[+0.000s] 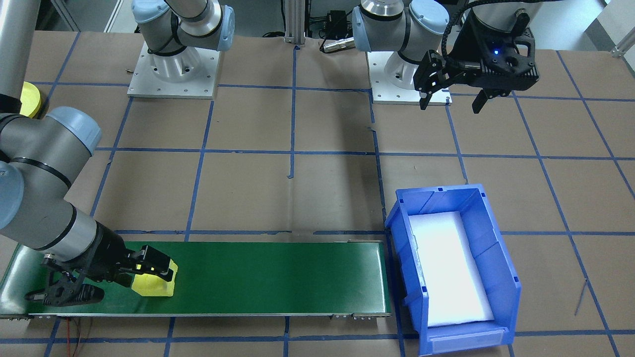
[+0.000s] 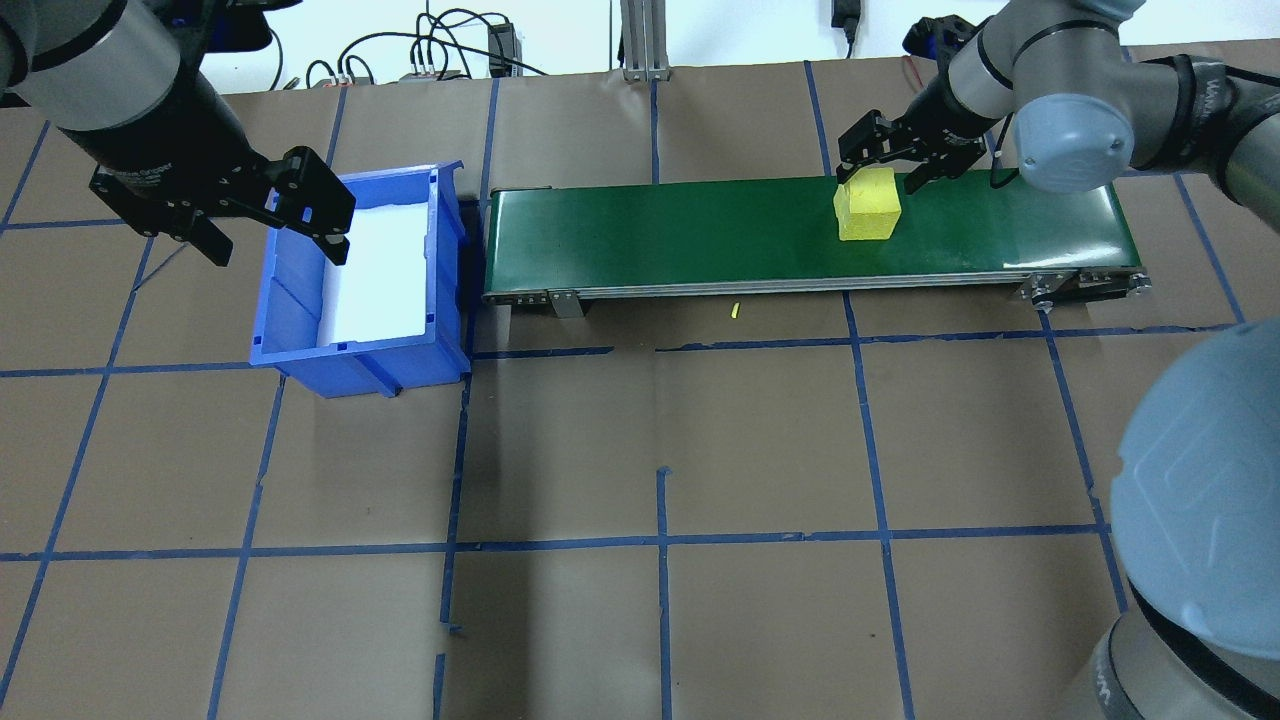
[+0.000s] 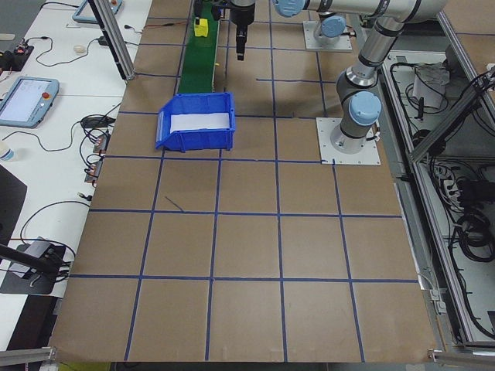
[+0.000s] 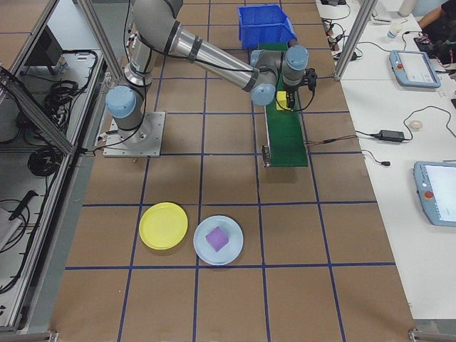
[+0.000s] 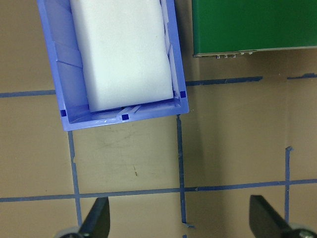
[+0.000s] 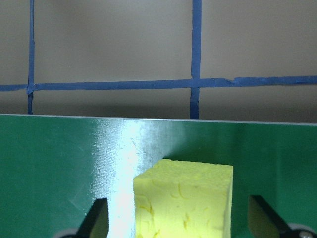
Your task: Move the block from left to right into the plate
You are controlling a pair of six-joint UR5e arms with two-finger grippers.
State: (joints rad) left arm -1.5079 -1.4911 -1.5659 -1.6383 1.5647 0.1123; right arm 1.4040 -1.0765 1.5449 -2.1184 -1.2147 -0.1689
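The block (image 2: 867,205) is a yellow foam cube on the green conveyor belt (image 2: 680,225), toward the belt's right end in the overhead view. My right gripper (image 2: 882,177) is open and straddles it. In the right wrist view both fingertips stand clear of the block (image 6: 183,198) on either side. The yellow plate (image 4: 163,226) lies on the table well away from the belt, on my right side. My left gripper (image 2: 275,250) hangs open and empty above the table beside the blue bin (image 2: 290,300).
The blue bin (image 1: 501,248) with a white foam liner stands at the belt's other end. A pale blue plate (image 4: 218,240) holding a purple block sits beside the yellow plate. Brown paper with blue tape lines covers the table.
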